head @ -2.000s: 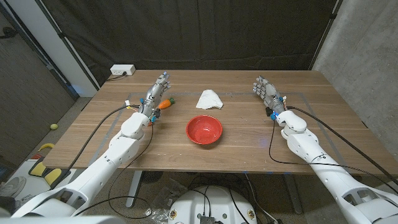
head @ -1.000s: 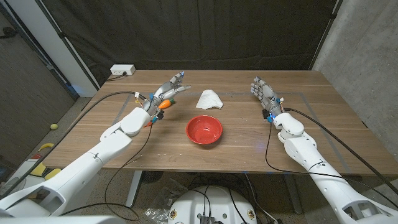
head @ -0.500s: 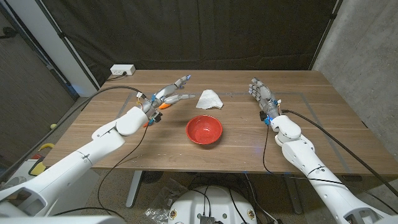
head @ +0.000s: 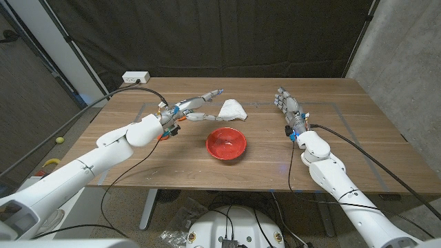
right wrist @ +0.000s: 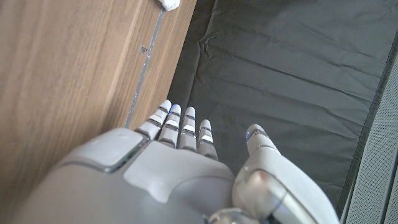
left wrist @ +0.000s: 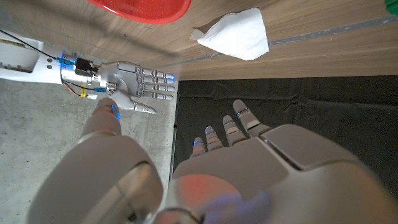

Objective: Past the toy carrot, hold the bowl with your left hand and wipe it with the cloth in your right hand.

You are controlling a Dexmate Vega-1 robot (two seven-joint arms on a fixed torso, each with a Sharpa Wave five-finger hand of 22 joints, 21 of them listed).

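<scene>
Basically nothing done yet on the task proper. My left robot hand (head: 196, 107) is stretched out over the desk (head: 358, 138) with fingers spread, holding nothing; it hangs above the toy carrot's spot, so only an orange bit (head: 165, 136) shows under the wrist. Fingertips point toward 2 o'clock, near the cloth (head: 231, 109) but apart from it.

Bowl (head: 226, 143): red, sits mid-desk, at about 5 o'clock from my left fingertips, untouched. Cloth: white, crumpled, just past the bowl at 12 o'clock from it, lying loose on the desk.

My right robot hand (head: 289, 109) is well off at 3 o'clock from the cloth, fingers straight and close together, holding nothing. It doesn't touch the desk.

Left to do, as I judge it:
- left hand drops onto the bowl rim and grips
- right hand crosses to the cloth and picks it up
- wipe the bowl

So: reach phase, no contact with bowl or cloth.
</scene>
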